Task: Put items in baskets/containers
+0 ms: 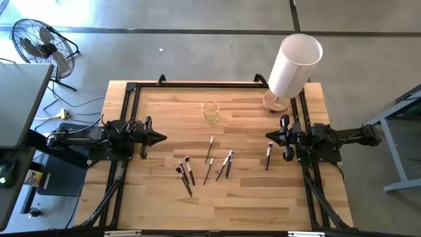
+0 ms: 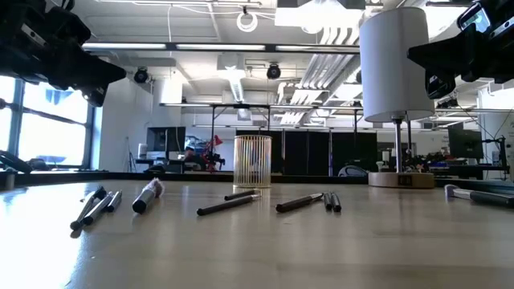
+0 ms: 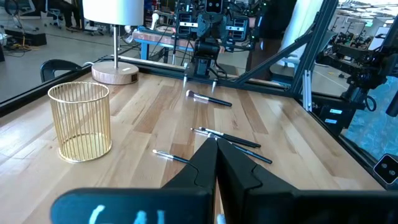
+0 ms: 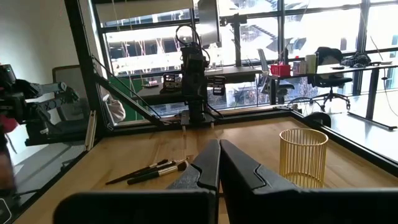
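Several thin brushes [image 1: 209, 164] lie flat and scattered on the wooden table, between the two arms and toward the near edge; one brush [image 1: 268, 155] lies close to the right arm. They also show in the left wrist view [image 3: 227, 138] and low view [image 2: 229, 205]. A small yellowish cup of thin gold wires [image 1: 210, 112] stands upright near the table's far middle [image 3: 79, 121] [image 4: 303, 157]. My left gripper [image 1: 161, 137] [image 3: 216, 146] hovers shut at the table's left. My right gripper [image 1: 268, 136] [image 4: 219, 149] hovers shut at the right. Each points at the other.
A tall white cylinder lamp [image 1: 294, 62] on a round wooden base [image 1: 276, 102] stands at the far right corner. A black metal frame [image 1: 131, 89] runs along the table's edges. A floor fan [image 1: 39, 43] stands beyond the table's far left.
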Robot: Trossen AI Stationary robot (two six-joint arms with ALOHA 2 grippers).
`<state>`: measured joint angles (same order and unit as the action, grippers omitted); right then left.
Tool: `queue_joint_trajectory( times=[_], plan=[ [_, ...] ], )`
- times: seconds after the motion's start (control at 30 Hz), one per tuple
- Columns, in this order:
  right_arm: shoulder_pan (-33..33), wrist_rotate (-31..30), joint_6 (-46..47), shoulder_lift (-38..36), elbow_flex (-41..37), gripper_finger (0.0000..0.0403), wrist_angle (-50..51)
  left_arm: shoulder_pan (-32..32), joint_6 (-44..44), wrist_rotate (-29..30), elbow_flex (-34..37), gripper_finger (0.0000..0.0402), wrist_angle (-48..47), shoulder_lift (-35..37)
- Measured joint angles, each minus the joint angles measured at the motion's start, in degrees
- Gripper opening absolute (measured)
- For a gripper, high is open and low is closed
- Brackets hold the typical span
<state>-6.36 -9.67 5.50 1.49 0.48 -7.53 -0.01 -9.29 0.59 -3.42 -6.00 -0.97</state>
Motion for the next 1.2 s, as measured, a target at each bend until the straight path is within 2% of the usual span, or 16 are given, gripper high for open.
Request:
queue_joint_trajectory(
  times=[0.83,1.1,1.2],
  plan=[
    [0.0,0.0,0.0,0.0,0.0,0.0005,0.0,0.0,-0.2,0.0,0.0,0.0003,0.0,0.0],
    [0.0,0.0,0.0,0.0,0.0,0.0007,0.0,0.0,-0.8,3.4,0.1,0.0003,1.7,0.0],
    [0.0,0.0,0.0,0.0,0.0,0.0009,0.0,0.0,2.4,7.5,0.2,0.0003,2.6,0.0]
  ],
)
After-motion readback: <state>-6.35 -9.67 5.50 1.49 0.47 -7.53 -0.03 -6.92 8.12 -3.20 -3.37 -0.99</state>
